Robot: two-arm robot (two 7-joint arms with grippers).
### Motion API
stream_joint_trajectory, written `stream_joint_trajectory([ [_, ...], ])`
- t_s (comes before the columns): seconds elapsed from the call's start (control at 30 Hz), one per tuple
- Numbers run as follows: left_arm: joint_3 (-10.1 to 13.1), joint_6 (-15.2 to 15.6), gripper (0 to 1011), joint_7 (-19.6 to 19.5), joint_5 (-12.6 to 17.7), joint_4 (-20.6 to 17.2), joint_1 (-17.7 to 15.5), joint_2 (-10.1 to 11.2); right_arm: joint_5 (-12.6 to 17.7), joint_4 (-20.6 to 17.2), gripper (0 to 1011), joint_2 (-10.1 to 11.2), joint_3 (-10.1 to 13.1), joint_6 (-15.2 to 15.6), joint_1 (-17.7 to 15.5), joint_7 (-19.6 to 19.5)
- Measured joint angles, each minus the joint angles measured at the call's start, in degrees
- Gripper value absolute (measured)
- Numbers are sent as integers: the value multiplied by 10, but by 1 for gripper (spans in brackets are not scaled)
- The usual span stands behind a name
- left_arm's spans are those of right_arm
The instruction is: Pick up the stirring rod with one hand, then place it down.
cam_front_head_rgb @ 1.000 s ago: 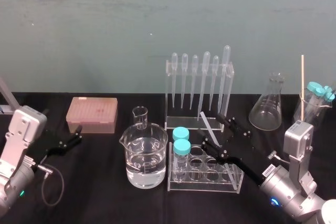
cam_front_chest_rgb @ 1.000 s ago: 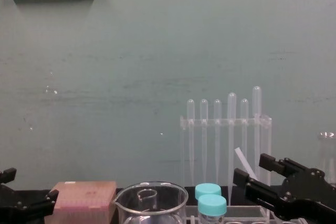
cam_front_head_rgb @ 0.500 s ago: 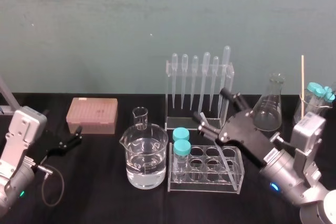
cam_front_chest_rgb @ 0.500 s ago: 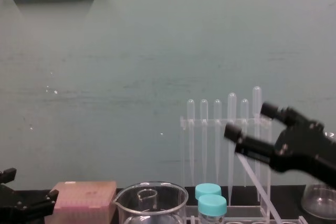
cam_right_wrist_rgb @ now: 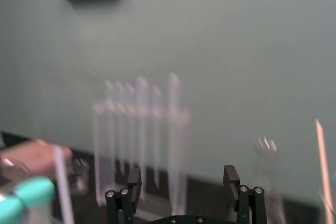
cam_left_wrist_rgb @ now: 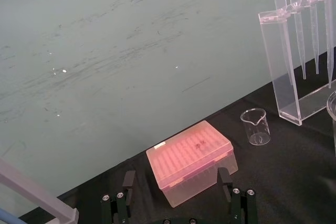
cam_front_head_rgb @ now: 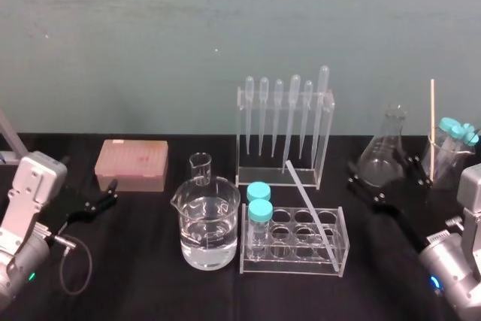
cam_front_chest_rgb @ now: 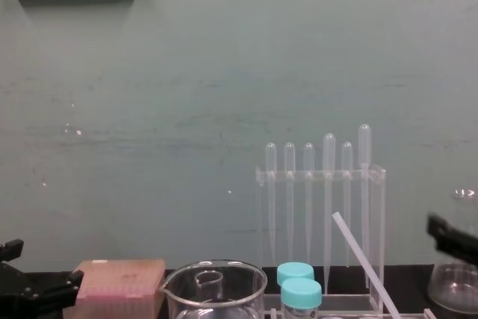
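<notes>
Head view: the stirring rod (cam_front_head_rgb: 309, 200) leans at a slant in the clear test-tube rack (cam_front_head_rgb: 245, 259). Its lower end sits in a rack hole on the right side, and its upper end points toward the pipette stand (cam_front_head_rgb: 242, 134) behind. No gripper touches it. 2 blue-capped tubes (cam_front_head_rgb: 259, 201) stand at the rack's left end, beside a large beaker (cam_front_head_rgb: 209, 225) of clear liquid. The right gripper (cam_front_head_rgb: 385, 177) hovers well to the right of the rack, in front of a conical flask (cam_front_head_rgb: 382, 152), with its jaws apart and nothing between them. The left gripper (cam_front_head_rgb: 111, 193) rests low at the far left, near a pink tip box (cam_front_head_rgb: 131, 163).

Left wrist view: the left gripper's 2 fingers are spread wide and hold nothing. The pink tip box lies beyond them, with a small beaker (cam_left_wrist_rgb: 255, 127) farther on.

Right wrist view: the right gripper's fingers stand apart with nothing between them. The pipette stand appears blurred beyond.

Chest view: the rod slants up and to the left in front of the pipette stand, free of both grippers. The right gripper shows at the right edge, and the left gripper sits at the lower left.
</notes>
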Motion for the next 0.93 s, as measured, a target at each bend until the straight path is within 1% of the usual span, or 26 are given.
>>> stream_joint_trajectory([
  [0.03, 0, 0, 1000, 0, 0, 0, 0, 0, 0, -1, 1000, -1, 3, 10, -3, -4],
  [0.07, 0, 0, 1000, 0, 0, 0, 0, 0, 0, -3, 1000, -1, 8, 39, -11, -13],
  [0.13, 0, 0, 1000, 0, 0, 0, 0, 0, 1, -4, 1000, -2, 13, 68, -16, -18],
  [0.17, 0, 0, 1000, 0, 0, 0, 0, 0, 1, -3, 1000, -3, 16, 93, -18, -21],
  [0.23, 0, 0, 1000, 0, 0, 0, 0, 0, 2, -1, 1000, -4, 18, 118, -19, -24],
  [0.33, 0, 0, 1000, 0, 0, 0, 0, 0, 0, 3, 1000, -6, 18, 133, -18, -24],
  [0.93, 0, 0, 1000, 0, 0, 0, 0, 0, 2, 2, 1000, -5, 17, 123, -17, -23],
])
